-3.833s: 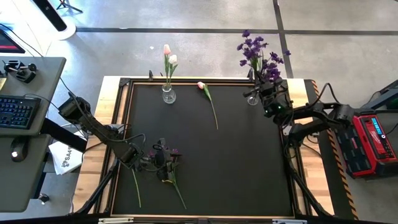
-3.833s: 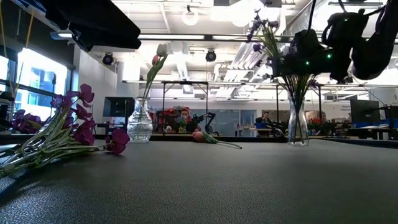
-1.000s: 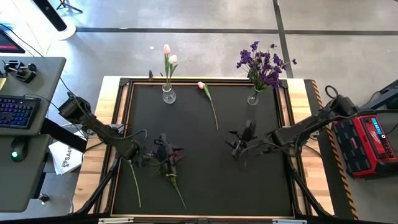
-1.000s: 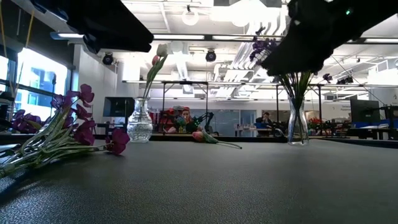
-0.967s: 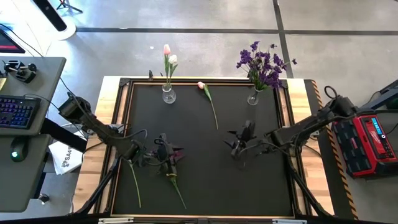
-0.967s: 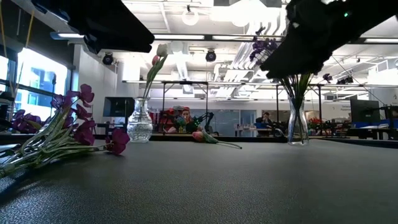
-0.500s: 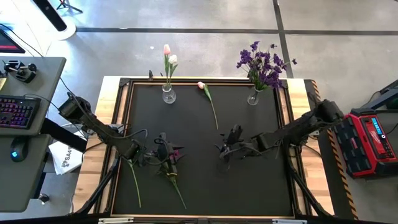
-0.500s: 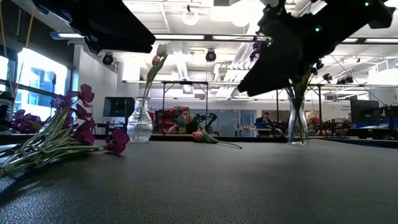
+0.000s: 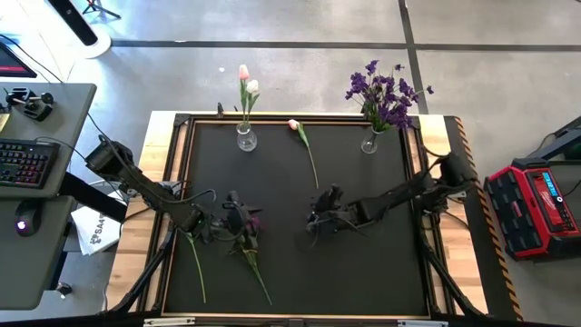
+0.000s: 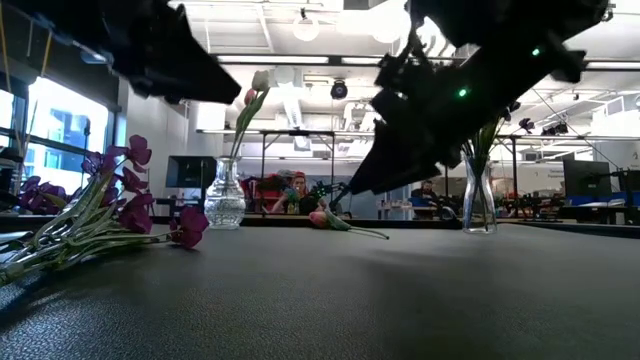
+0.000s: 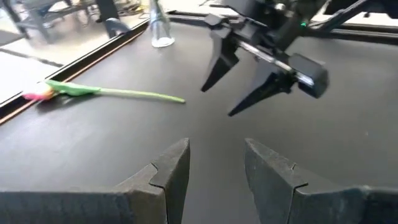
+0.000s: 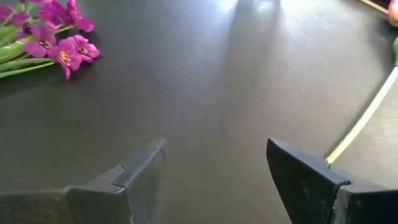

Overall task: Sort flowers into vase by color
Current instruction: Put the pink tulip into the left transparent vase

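Note:
A bunch of purple flowers [image 9: 251, 225] lies flat on the black mat at the near left, also in the low view [image 10: 110, 215] and the right wrist view [image 12: 57, 38]. My left gripper [image 9: 234, 218] hovers over their blooms, open, with only bare mat between its fingers [image 11: 216, 149]. My right gripper [image 9: 316, 221] stands open at mid-table, tipped down above the mat [image 12: 216, 149], blooms ahead of it. One pink tulip [image 9: 305, 150] lies at the far middle. A left vase [image 9: 246, 138] holds pink and white tulips; a right vase [image 9: 369, 143] holds purple blooms.
Two long green stems [image 9: 198, 271] trail from the purple bunch toward the near edge. The lying tulip's stem [image 12: 364, 121] passes close beside my right gripper. A raised frame [image 9: 182, 136] rims the mat. Bare mat lies at the near right.
My right gripper has travelled from the right side toward the table's left and has come down, closing in on the purple bunch and my left gripper. The purple blooms in the right vase have settled lower and spread; the other flowers and the vases have stayed where they were.

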